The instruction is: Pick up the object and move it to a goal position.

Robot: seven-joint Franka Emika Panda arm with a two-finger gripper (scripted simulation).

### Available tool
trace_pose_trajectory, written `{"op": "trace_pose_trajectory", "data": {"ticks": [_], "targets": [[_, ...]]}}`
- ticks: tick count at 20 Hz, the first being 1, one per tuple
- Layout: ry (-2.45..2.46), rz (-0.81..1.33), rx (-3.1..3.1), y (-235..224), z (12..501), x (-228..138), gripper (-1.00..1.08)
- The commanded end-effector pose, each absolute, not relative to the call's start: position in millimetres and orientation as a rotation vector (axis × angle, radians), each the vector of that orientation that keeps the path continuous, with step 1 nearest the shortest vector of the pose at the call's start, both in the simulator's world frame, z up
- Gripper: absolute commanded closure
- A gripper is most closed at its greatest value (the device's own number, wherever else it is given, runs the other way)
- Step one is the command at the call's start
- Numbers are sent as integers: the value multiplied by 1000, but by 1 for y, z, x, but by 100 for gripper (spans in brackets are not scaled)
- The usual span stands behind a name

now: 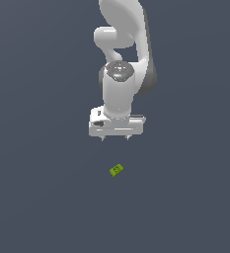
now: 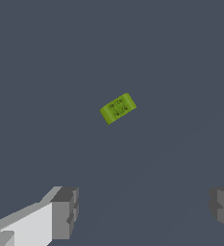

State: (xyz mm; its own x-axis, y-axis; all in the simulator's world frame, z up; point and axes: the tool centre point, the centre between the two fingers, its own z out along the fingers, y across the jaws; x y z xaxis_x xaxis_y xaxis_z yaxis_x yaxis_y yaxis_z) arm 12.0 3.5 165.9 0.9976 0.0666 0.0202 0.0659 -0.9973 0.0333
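The object (image 1: pixel 116 170) is a tiny lime-green block with faint dark markings, lying on the dark grey floor. In the wrist view the object (image 2: pixel 118 108) lies askew, apart from both fingers. My gripper (image 1: pixel 115 139) hangs above it on the white arm, pointing down, well clear of the block. Its two short fingertips stand wide apart with nothing between them. One grey fingertip (image 2: pixel 65 213) and the other (image 2: pixel 223 207) show in the wrist view, so my gripper (image 2: pixel 144 210) is open.
A plain dark grey surface (image 1: pixel 37 197) fills both views. The white arm (image 1: pixel 124 39) rises behind the gripper to the picture's upper edge.
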Motion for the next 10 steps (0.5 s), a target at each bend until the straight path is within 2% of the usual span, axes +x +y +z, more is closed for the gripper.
{"op": "trace_pose_trajectory", "data": {"ticks": [1, 10], "targets": [[100, 32, 3107, 3, 166, 12, -92], [-39, 30, 3115, 3, 158, 20, -92]]}}
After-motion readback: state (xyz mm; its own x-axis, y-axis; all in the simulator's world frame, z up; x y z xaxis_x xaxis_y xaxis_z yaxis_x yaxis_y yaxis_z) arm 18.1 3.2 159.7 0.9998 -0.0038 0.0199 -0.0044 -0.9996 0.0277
